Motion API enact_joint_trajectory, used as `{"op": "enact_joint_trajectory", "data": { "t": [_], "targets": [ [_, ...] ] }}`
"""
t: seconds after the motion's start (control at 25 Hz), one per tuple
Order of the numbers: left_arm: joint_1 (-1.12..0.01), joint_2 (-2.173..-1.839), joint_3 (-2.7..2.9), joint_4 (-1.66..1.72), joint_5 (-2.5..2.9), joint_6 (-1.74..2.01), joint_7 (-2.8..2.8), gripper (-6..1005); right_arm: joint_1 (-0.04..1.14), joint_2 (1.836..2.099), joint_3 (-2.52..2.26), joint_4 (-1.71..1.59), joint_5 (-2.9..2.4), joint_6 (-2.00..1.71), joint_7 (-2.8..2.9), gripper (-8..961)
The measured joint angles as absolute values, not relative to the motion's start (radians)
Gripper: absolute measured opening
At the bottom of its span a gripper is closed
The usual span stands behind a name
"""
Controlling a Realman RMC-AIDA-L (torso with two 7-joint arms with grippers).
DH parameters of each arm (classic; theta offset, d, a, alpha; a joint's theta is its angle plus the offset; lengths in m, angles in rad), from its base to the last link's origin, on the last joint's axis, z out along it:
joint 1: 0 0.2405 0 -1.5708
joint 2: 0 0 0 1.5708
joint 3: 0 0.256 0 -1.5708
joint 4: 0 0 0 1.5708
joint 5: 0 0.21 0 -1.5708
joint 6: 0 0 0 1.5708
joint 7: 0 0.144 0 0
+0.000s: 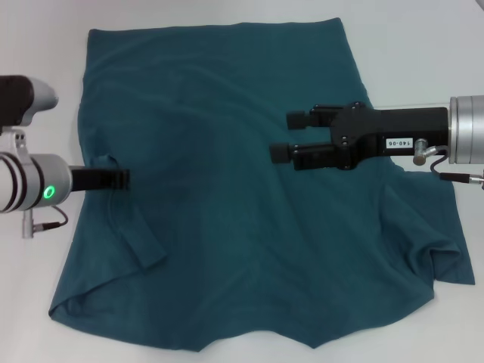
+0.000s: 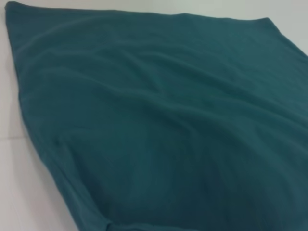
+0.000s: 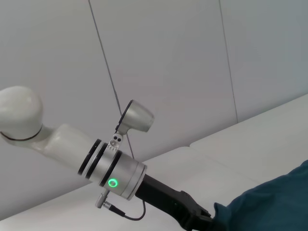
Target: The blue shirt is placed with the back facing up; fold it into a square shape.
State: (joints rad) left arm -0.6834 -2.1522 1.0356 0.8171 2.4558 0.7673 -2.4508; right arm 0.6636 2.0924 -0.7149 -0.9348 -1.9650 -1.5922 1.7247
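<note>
Plainly, one blue shirt (image 1: 227, 197) (rumpled) — two hands: left hand (image 1: 121, 179), right hand (image 1: 290, 136).

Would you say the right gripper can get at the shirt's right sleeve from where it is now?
Probably yes. The right gripper hovers open over the blue shirt, and the right sleeve lies rumpled near that arm with nothing over it. The left gripper is at the opposite edge, out of the way.

blue shirt (image 1: 227, 189) hem fully in view, left gripper (image 1: 121, 179) fingers hidden
</note>
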Motion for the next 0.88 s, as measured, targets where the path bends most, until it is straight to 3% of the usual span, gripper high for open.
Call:
{"op": "enact_joint_trajectory", "data": {
  "t": [0.44,0.88],
  "targets": [
    [-0.754,-2.140,1.034,0.738,2.459,0.753,-2.482,4,0.659,2.091,-0.712,-0.924,-1.965,-1.592,1.715,865],
    [-0.791,-2.152,1.030,0.698,2.452,0.730,-2.485,292,0.658,2.090,-0.713,-0.923,-1.965,-1.592,1.704,865]
  ]
}}
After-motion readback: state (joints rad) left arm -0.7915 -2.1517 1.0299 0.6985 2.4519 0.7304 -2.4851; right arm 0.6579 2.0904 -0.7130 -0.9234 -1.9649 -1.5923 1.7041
